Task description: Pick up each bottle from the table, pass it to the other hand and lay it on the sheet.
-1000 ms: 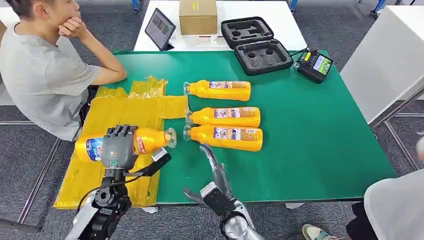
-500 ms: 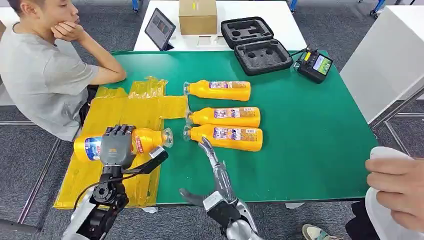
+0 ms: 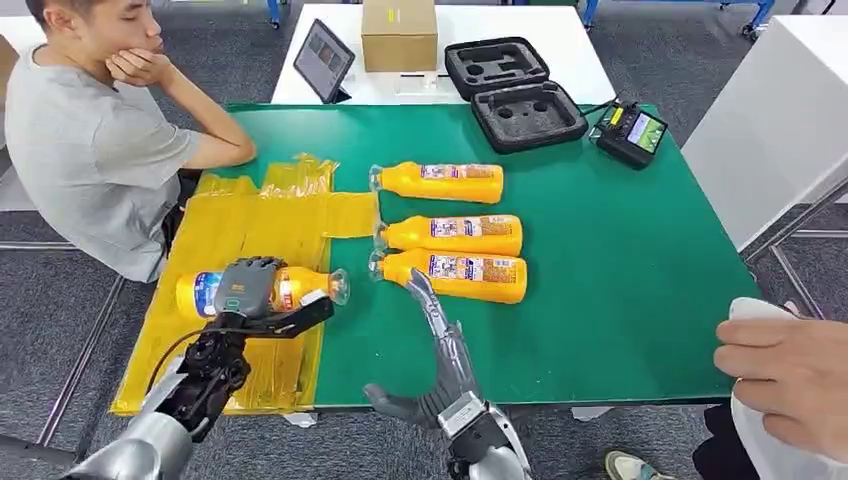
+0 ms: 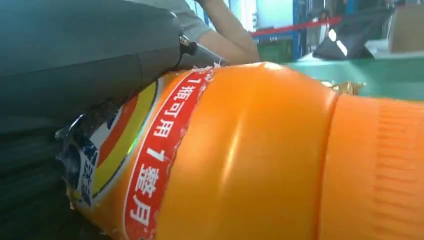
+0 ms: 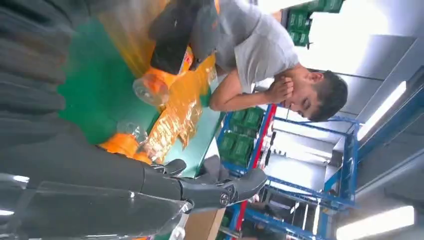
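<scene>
The left hand [image 3: 247,288] is gripping a bottle [image 3: 290,287] around its labelled middle, fingers wrapped over the top, and is holding it on its side low over the yellow sheet [image 3: 240,225], near the sheet's edge toward the green; whether it is touching the sheet I cannot tell. The right hand [image 3: 440,345] is reaching out flat over the green surface [image 3: 620,250], fingers apart and holding nothing, its fingertips [image 3: 414,283] just beside the nearest of three more bottles [image 3: 455,228] lying in a row. These bottles are looking like smooth, rigid plastic, round enough to roll and probably slippery, so the labelled middle is seeming the best place to take hold, with fingers well around the body. They are seeming moderately light. The nearest two in the row are lying close together, leaving little room for fingers between them; the near side is open. The sheet is thin, crinkly and hanging over the surface's edge, so it may be shifting underneath. A person [image 3: 90,140] is leaning an elbow on the far corner by the sheet, and another person's hand [image 3: 790,370] is showing at the right edge.
</scene>
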Available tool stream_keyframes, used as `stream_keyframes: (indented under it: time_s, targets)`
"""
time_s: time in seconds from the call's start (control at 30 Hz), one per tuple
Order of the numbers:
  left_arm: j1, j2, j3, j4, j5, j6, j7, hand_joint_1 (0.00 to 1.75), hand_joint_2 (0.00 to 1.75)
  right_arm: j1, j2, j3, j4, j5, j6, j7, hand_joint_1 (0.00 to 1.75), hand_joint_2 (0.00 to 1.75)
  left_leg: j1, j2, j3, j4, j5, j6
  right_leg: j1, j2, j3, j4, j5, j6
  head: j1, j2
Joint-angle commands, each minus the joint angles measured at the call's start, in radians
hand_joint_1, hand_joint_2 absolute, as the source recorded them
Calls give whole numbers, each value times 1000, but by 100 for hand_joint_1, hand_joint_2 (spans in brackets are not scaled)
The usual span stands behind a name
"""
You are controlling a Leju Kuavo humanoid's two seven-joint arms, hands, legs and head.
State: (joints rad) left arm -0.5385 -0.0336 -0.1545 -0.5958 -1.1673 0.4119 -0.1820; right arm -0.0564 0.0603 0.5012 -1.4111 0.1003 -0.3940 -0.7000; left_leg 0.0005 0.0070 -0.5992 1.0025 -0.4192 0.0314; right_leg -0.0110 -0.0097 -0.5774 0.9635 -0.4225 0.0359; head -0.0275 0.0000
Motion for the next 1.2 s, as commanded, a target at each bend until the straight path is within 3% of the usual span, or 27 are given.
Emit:
stream_keyframes:
  time_s: [0.03, 0.4, 0.43, 0.47, 0.5, 0.53, 0.6, 0.7, 1.2]
  targets:
    - [-33, -1, 15, 192, 24, -97, -25, 175, 175, -9, 4, -43, 7, -4, 19, 2, 0, 175, 0, 2, 4, -2, 1, -1, 0, 2, 2, -1, 1, -1, 0, 0]
    - [2, -20, 27, 166, 40, -84, -2, 175, 175, -9, 11, -55, 15, 1, 26, 2, 0, 175, 1, 3, 9, -4, 2, -5, 0, 5, 7, -3, 2, -3, 0, 0]
    - [3, -17, 16, 161, 24, -82, 13, 173, 0, -6, 10, -56, 7, 1, 26, 2, 0, 175, 0, 2, 11, -2, 2, -3, 0, 3, 9, -1, 2, -2, 0, 0]
    - [2, -17, 12, 159, 19, -90, 20, 155, 0, -6, 9, -57, 4, 2, 25, 2, 0, 175, 0, 2, 10, -3, 2, -4, 0, 4, 8, -2, 2, -2, 0, 0]
    - [0, -18, 13, 159, 21, -96, 21, 106, 0, -6, 10, -57, 3, 1, 26, 2, 0, 175, 0, 3, 10, -3, 2, -4, 0, 5, 8, -2, 2, -2, 0, 0]
    - [-1, -20, 16, 157, 25, -99, 22, 26, 0, -6, 10, -57, 4, 2, 26, 2, 0, 175, 0, 2, 11, -2, 2, -3, 0, 3, 9, -1, 2, -2, 0, 0]
    - [1, -22, 10, 155, 20, -100, 18, 10, 0, -8, 12, -58, 11, 5, 29, 2, 0, 175, 0, 2, 10, -3, 2, -4, 0, 3, 8, -2, 2, -2, 0, 0]
    - [9, -25, 1, 151, 11, -88, 14, 0, 0, -9, 15, -59, 21, 7, 29, 2, 0, 175, 0, 2, 10, -3, 2, -4, 0, 4, 8, -2, 2, -2, 0, 0]
    - [18, -31, -24, 145, -15, -80, 11, 0, 0, -19, 19, -62, 42, 14, 22, 2, 0, 175, 0, 0, 10, -2, 2, -3, -1, 1, 9, -1, 1, -1, 0, 0]
